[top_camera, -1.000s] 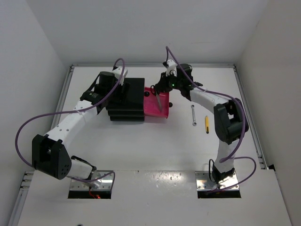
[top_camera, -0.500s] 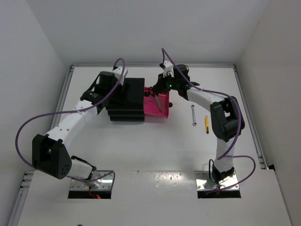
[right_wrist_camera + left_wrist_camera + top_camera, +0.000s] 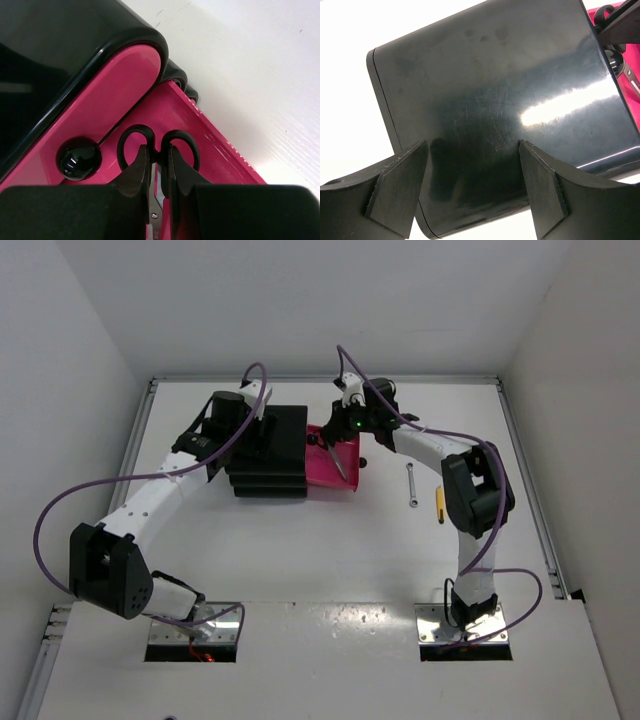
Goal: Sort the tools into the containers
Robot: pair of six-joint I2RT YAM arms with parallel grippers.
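Black-handled scissors (image 3: 159, 144) hang over the open pink drawer (image 3: 217, 161), pinched by right fingers (image 3: 132, 182).

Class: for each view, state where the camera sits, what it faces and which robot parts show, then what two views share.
Top external: above and behind the robot, looking down on the table; left arm and right arm show.
Left wrist: on the left arm, facing the drawer unit; the open left end effector shows.
Right wrist: on the right arm, facing the pink drawer; the right end effector shows, shut on the scissors.
Shared: top and right wrist both show scissors and pink drawer.
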